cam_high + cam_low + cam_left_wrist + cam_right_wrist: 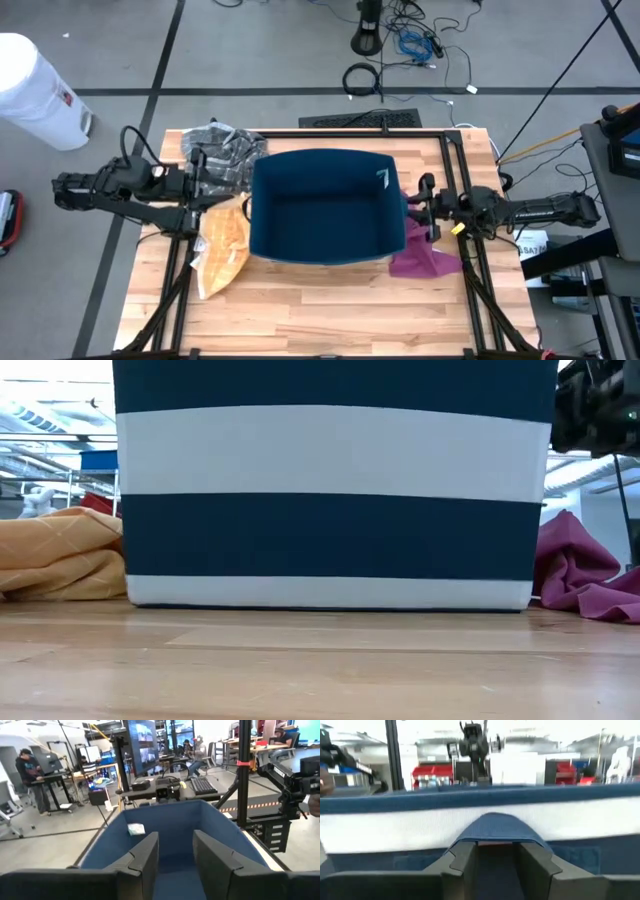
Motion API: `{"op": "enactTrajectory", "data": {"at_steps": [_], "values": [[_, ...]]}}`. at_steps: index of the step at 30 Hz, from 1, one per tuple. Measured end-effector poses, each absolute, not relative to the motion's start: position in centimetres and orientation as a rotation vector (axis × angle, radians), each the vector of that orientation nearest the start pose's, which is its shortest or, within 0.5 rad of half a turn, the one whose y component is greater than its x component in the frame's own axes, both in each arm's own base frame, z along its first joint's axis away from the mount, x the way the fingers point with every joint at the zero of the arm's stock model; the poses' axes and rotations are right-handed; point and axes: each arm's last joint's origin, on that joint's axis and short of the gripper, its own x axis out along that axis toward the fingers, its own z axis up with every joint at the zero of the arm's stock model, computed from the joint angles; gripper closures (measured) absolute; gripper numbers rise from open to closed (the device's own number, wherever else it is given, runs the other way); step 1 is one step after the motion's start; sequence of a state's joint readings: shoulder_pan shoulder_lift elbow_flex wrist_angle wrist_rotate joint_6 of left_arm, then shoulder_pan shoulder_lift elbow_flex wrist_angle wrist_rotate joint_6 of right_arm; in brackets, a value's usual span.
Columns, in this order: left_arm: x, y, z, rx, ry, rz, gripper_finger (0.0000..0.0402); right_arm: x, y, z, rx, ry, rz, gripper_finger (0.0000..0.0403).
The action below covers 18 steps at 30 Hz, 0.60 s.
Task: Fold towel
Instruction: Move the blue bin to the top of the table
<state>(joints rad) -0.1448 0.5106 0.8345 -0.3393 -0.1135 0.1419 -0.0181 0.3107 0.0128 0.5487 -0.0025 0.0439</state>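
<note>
Pale wood of the slatted table [330, 310] lies bare at the near edge. Just behind it, the navy-blue fabric bin with broad white stripes [330, 500] stands with its base at the boards. From above it is seen as an open-topped bin, with its long axis running from arm to arm.

- A crumpled orange cloth [60, 555] lies just beside the bin on the left arm's side.
- A rumpled magenta cloth [575, 575] lies on the right arm's side.
- A grey patterned cloth [222, 152] is heaped farther back.

The left gripper [243, 197] is held at the bin's left edge and the right gripper [412, 208] at the opposite edge. Only the right jaws are clamped on blue fabric; in the right wrist view the bin's handle is pinched between the fingers.

Neither arm is nearer, since each is at one end. The coming fold is judged to depend on one of the cloths around the bin, not on the bin itself.
</note>
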Motion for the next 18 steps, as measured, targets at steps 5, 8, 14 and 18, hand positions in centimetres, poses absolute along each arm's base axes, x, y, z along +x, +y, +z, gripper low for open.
{"op": "enactTrajectory", "data": {"at_steps": [5,8,14,18], "values": [[9.9,-1.1,36.7,0.140,0.005,-0.032,0.0273,10.6,-0.1,21.8,-0.004,-0.478,0.003,0.0293],[9.9,-1.1,36.7,0.139,0.002,-0.031,0.0273,10.3,-0.1,23.2,-0.032,-0.554,0.010,0.0293],[9.9,-1.1,36.7,0.127,0.002,-0.033,0.0273,11.1,-0.1,23.8,0.050,-0.306,0.023,0.0293],[9.9,-1.2,36.7,0.105,0.002,-0.048,0.0273,11.8,-0.1,21.8,0.085,-0.012,0.004,0.0293]]}}
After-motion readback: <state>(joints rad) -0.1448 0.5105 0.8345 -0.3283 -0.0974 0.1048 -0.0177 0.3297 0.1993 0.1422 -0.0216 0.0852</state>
